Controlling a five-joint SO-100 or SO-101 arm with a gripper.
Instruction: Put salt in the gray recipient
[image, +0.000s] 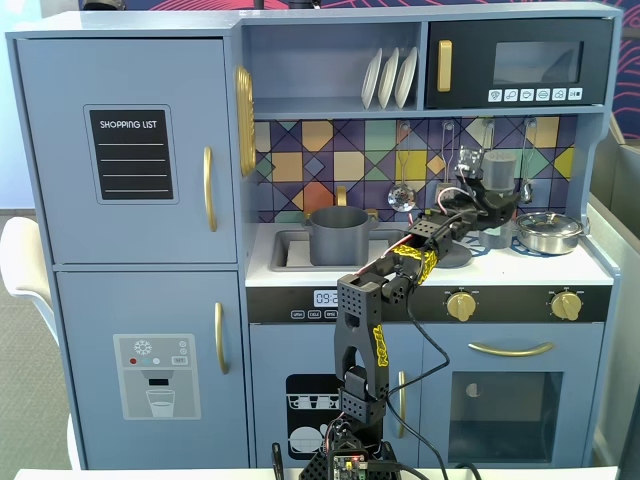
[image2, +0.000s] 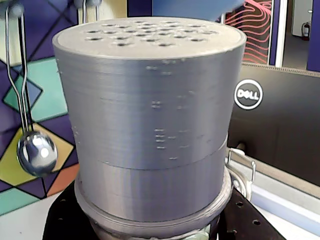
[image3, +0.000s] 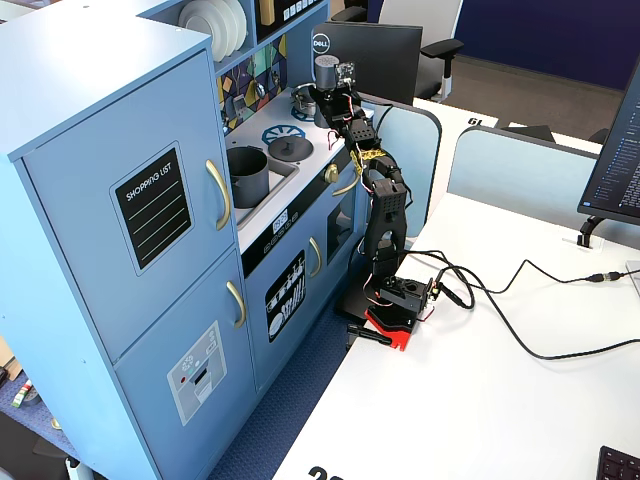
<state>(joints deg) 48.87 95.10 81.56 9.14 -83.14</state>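
The salt shaker, a gray cylinder with a perforated flat top, stands upright in my gripper over the right part of the stovetop. In the wrist view the shaker fills the frame, and the black jaws of the gripper close on its lower part from both sides. The gray recipient, a matte pot with side handles, sits in the sink well to the left of the gripper. In the other fixed view the pot is nearer the camera than the shaker and gripper.
A shiny steel pan sits on the right burner, close beside the gripper. A flat gray lid lies on the stove between pot and gripper. Ladles hang on the tiled back wall. A Dell monitor stands beyond the kitchen's side.
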